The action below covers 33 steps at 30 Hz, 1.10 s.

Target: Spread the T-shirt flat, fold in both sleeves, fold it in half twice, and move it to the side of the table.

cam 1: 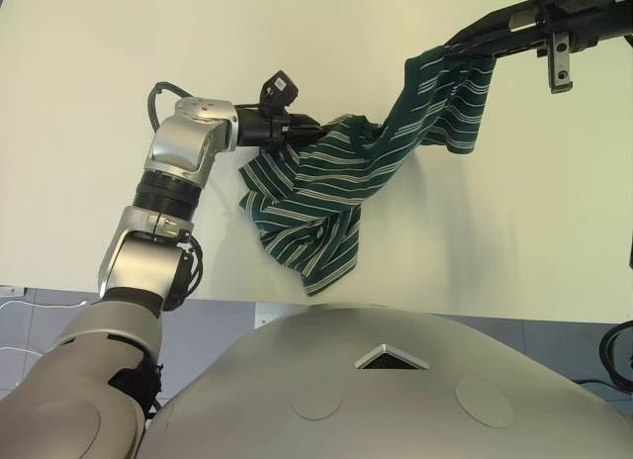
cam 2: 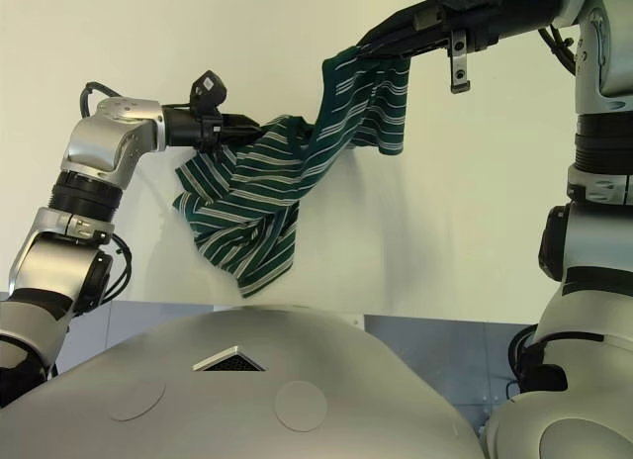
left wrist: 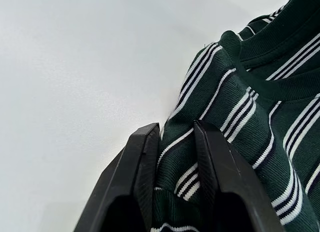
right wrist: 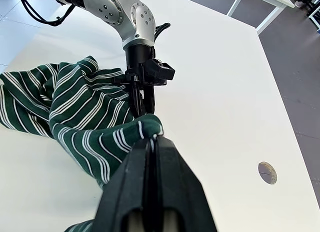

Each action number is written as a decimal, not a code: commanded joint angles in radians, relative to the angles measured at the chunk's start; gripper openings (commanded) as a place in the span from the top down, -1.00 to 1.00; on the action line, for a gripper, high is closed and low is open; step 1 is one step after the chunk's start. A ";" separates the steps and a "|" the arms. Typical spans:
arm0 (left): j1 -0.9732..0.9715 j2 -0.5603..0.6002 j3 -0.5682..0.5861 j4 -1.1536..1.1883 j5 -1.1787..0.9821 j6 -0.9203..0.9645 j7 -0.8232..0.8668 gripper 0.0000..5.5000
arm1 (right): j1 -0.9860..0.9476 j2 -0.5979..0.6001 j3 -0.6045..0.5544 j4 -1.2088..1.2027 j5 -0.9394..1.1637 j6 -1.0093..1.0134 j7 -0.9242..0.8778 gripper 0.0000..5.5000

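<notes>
1. Your left gripper (left wrist: 176,131) pinches a fold of the green striped T-shirt (cam 1: 326,197) by the collar, with its jaws nearly closed on the cloth.
2. Your right gripper (right wrist: 154,139) is clamped tight on another edge — held higher.
3. The shirt hangs bunched between them over the white table (cam 1: 79,63).

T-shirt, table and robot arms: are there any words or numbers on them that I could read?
No text here can be read.
The T-shirt has only white stripes on green, no letters.
The table is plain white, with no signs.
The black part above the left gripper has a small pale patch, too small to read.
</notes>
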<state>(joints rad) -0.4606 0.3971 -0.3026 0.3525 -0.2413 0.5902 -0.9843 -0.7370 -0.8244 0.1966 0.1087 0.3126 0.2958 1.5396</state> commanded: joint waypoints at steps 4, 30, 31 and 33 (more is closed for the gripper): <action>0.035 0.025 -0.007 0.008 0.041 -0.031 0.007 1.00 | 0.012 0.005 -0.010 0.041 -0.023 -0.023 -0.021 1.00; -1.139 0.075 0.326 0.990 0.274 -0.593 0.594 1.00 | -0.827 0.257 -0.013 1.225 -0.583 -0.534 -1.097 1.00; -1.147 0.076 0.332 0.993 0.281 -0.599 0.601 1.00 | -0.837 0.260 -0.011 1.230 -0.599 -0.538 -1.117 1.00; -1.161 0.080 0.341 0.996 0.293 -0.611 0.611 1.00 | -0.854 0.260 -0.013 1.235 -0.620 -0.548 -1.141 1.00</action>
<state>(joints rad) -1.5890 0.4604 0.0293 1.3359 0.0339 -0.0104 -0.3893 -1.5345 -0.5564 0.1813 1.3294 -0.2836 -0.2446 0.4243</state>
